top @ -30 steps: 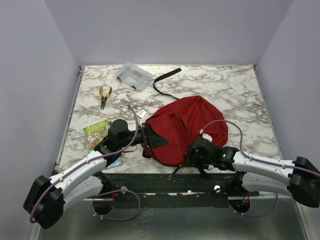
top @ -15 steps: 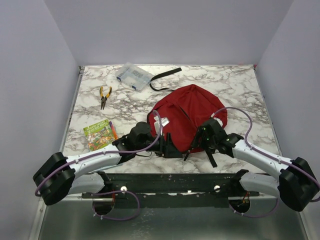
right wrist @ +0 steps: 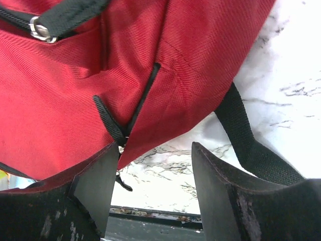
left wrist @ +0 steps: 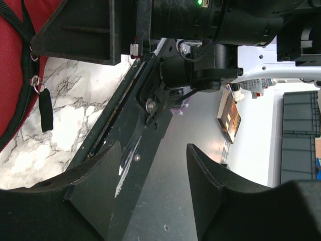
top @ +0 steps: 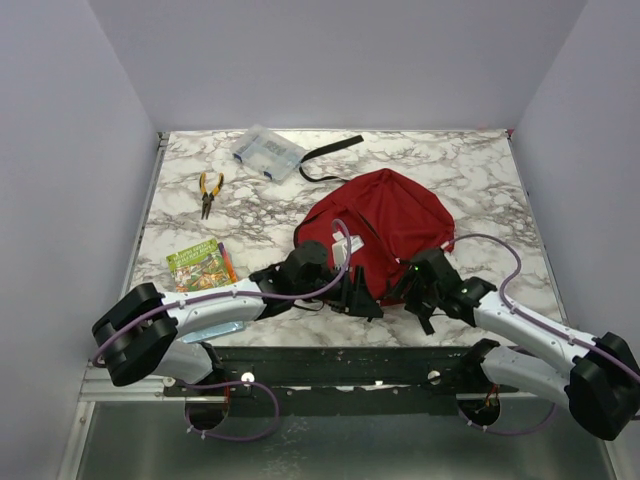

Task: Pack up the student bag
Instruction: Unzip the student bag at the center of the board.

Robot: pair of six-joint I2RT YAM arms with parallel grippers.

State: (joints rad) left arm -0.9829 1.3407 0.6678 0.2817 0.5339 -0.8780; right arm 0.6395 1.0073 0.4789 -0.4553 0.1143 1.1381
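Note:
The student bag [top: 385,220], a dark red fabric backpack with black straps, lies right of the table's middle. My left gripper [top: 357,295] sits at the bag's near-left edge. In the left wrist view its fingers [left wrist: 205,175] stand open with nothing between them, the gripper [left wrist: 154,173] faces the table's front rail, and the bag [left wrist: 15,80] shows only at the far left. My right gripper [top: 415,288] is at the bag's near edge. In the right wrist view the gripper [right wrist: 153,173] is open over bare marble, with the bag [right wrist: 125,65] and a black zip pull [right wrist: 108,120] just beyond its left finger.
Yellow-handled pliers [top: 209,191] lie at the back left. A clear plastic box [top: 267,152] and a black strap [top: 330,155] are at the back. A green book [top: 197,267] lies near the left front. The table's front edge [top: 400,345] runs right in front of both grippers.
The bag has shifted back from the front edge. My left arm has swung right along the bag's near side, and my right gripper has risen toward it. Both jaws have narrowed a little.

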